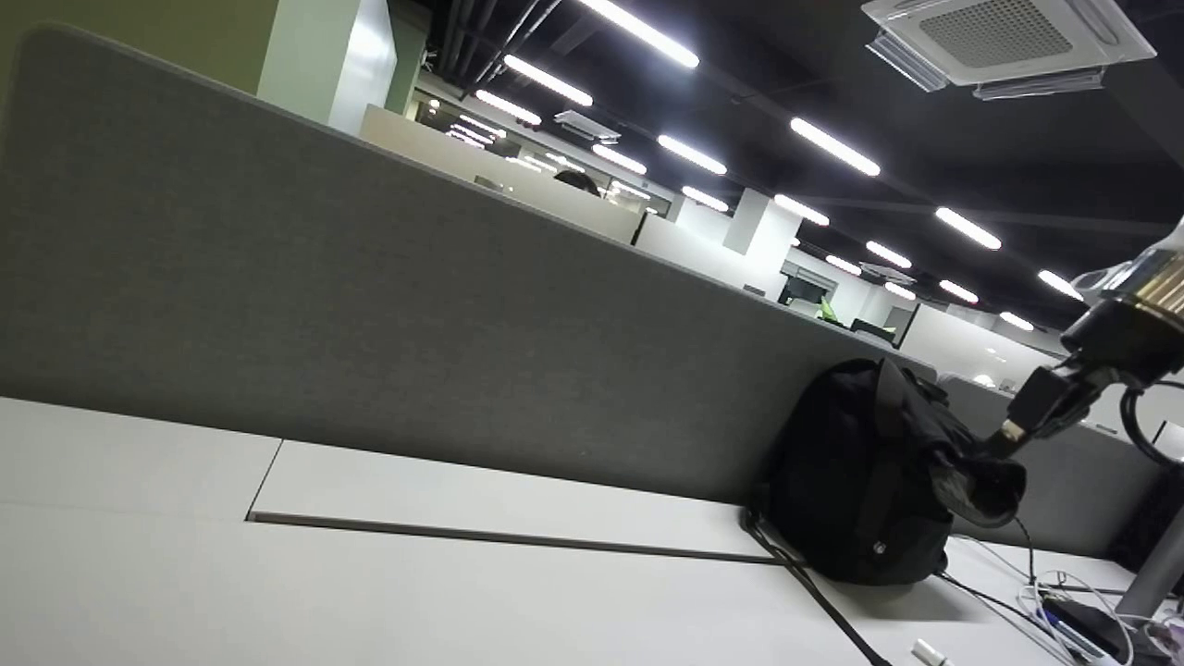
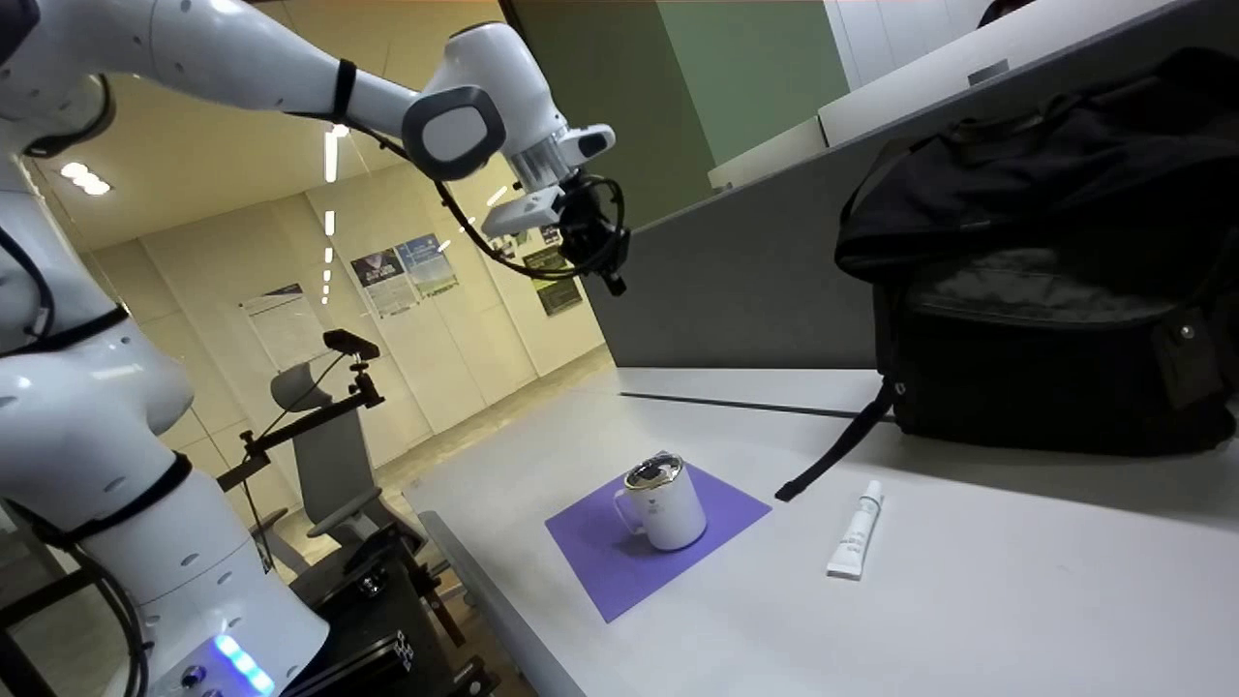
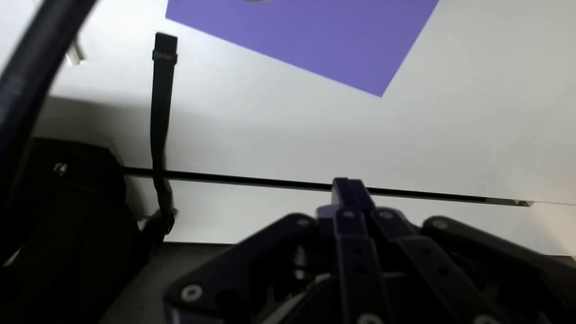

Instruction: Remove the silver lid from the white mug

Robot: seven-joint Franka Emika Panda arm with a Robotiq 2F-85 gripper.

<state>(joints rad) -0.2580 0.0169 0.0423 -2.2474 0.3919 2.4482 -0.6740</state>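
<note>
In an exterior view, strip lights (image 1: 834, 146) burn out to white against a dark ceiling (image 1: 786, 46) from 11 to 3 o'clock. In an exterior view, a blue lamp (image 2: 244, 664) glows near 8 o'clock and glare flecks the silver lid (image 2: 654, 471) just before 6 o'clock. The wrist view is dimmer, with a soft shadow on the desk (image 3: 270, 135) near 9 o'clock, the gripper (image 3: 351, 189) out of focus at 5 o'clock and the cable (image 3: 31, 76) blurred at 10 o'clock.
</note>
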